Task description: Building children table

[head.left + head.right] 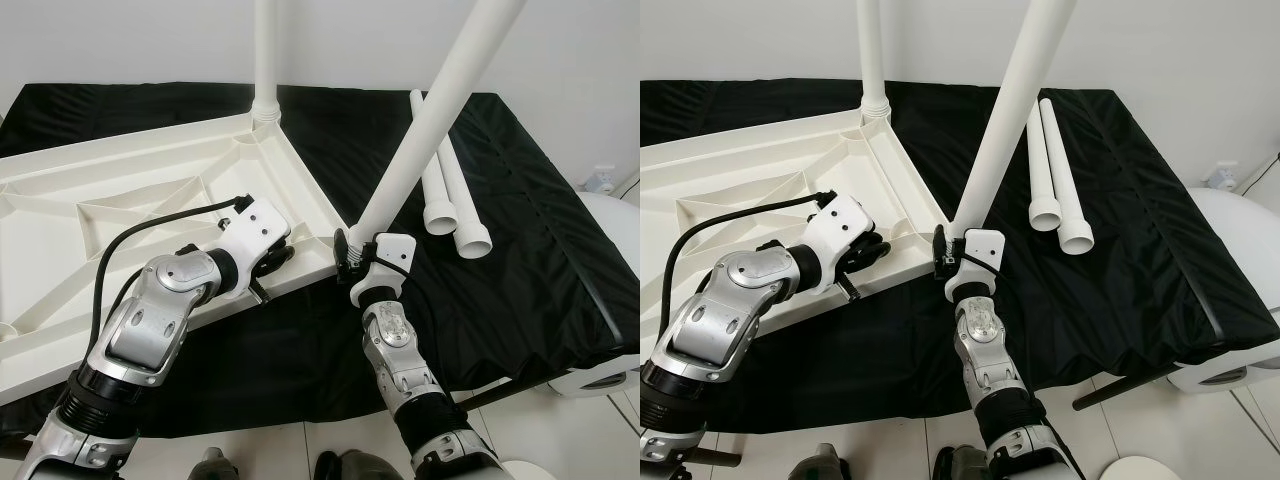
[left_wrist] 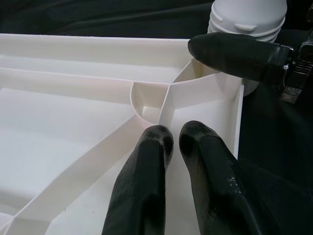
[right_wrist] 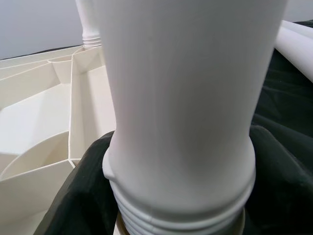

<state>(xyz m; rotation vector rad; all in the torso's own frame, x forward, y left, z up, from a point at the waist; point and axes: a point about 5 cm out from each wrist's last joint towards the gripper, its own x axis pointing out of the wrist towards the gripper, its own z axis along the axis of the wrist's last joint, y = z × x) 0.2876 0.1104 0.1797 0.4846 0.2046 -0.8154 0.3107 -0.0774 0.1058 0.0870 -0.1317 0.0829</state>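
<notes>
Right gripper, centre frame, is clamped on a tilted white leg at the upturned tabletop corner. Left gripper, fingers nearly together, holds nothing. Black cloth covers the surface; white wall behind. No writing readable.

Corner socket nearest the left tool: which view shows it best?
The left wrist view: the round corner socket holds the white leg just beyond the left tool. In the head views the right gripper and its leg partly cover that corner of the tabletop. The right wrist view shows mainly the held leg.
</notes>
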